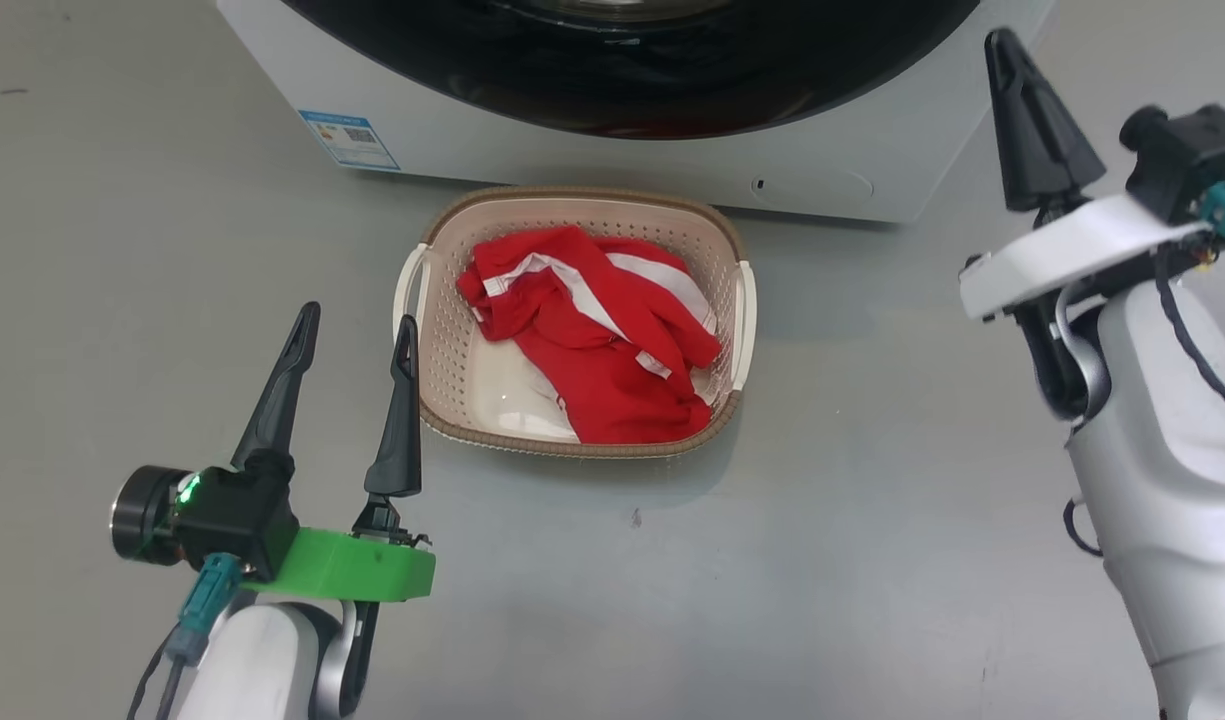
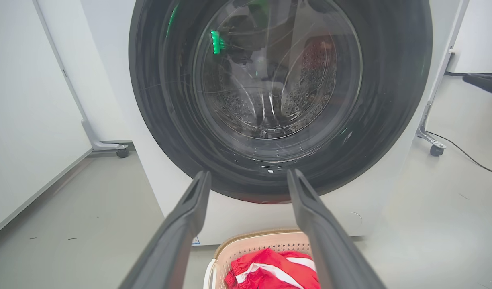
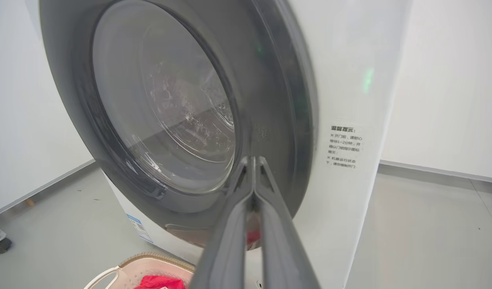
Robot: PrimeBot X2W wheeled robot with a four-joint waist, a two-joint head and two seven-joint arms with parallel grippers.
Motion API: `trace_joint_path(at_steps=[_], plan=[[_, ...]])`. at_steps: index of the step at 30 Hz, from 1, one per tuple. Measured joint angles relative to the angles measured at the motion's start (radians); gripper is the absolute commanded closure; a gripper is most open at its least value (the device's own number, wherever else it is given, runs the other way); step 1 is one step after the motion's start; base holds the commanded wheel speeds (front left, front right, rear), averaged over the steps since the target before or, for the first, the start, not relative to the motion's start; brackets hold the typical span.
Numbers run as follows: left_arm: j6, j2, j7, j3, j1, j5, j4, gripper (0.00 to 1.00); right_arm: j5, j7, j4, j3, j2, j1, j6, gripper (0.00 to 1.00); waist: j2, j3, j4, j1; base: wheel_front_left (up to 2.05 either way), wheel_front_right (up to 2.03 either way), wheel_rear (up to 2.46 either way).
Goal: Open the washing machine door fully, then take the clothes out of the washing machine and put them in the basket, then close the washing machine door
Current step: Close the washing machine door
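While left tool (image 1: 358,315) gapes empty, right tool (image 1: 1003,45) pinched closed, empty.

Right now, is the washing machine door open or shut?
Shut: the door lies flush against the washing machine in both wrist views.

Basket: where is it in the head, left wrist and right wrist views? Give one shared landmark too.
Head view: the basket is at the centre, on the floor in front of the washing machine.
Left wrist view: bottom centre, cut by the bottom edge, between the fingers of the left gripper.
Right wrist view: bottom left, cut by the bottom edge.
Shared landmark: the red clothes inside it.
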Motion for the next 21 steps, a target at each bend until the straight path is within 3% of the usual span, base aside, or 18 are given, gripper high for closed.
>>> trace_joint_path(at_steps=[3, 15, 21], plan=[[-0.002, 0.000, 0.000, 0.002, 0.014, 0.007, 0.013, 0.00, 0.007, 0.000, -0.033, -0.030, 0.015, 0.083, -0.002, 0.00, 0.0000, -0.023, -0.013, 0.0000, 0.00, 0.00, 0.00], [-0.013, 0.001, 0.000, 0.025, 0.095, 0.027, 0.059, 0.00, 0.000, 0.000, -0.146, -0.091, 0.082, 0.351, -0.046, 0.00, 0.0000, -0.118, -0.064, 0.0000, 0.00, 0.00, 0.00], [-0.026, 0.001, 0.000, 0.037, 0.133, 0.027, 0.072, 0.00, -0.024, 0.001, -0.209, -0.093, 0.106, 0.474, -0.049, 0.00, 0.0000, -0.172, -0.095, 0.0000, 0.00, 0.00, 0.00]])
